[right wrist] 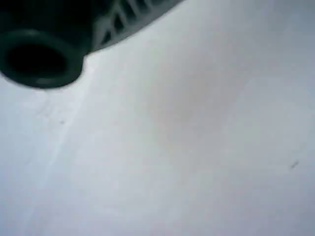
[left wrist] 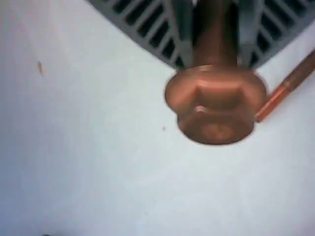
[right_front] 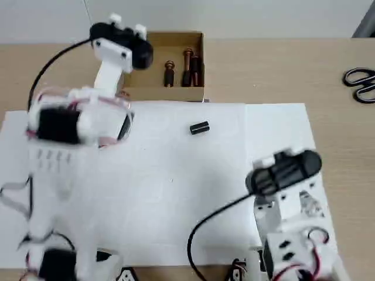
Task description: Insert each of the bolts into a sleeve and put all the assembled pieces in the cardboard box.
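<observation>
My left gripper (left wrist: 215,39) is shut on a copper bolt (left wrist: 215,105), gripped by the shank with the hex head pointing out over the white sheet. A thin copper rod (left wrist: 288,86) lies just beside it. My right gripper (right wrist: 61,24) is shut on a black sleeve (right wrist: 39,58) whose open bore faces the camera. In the high view the left arm (right_front: 117,47) is beside the cardboard box (right_front: 176,93), which holds several bolts in sleeves (right_front: 188,67). Another loose black sleeve (right_front: 199,127) lies on the sheet in front of the box. The right arm (right_front: 284,170) is at the right near side.
A white paper sheet (right_front: 176,187) covers most of the wooden table. Scissors (right_front: 360,83) lie at the far right edge. A black cable (right_front: 205,228) runs from the right arm across the near part of the sheet.
</observation>
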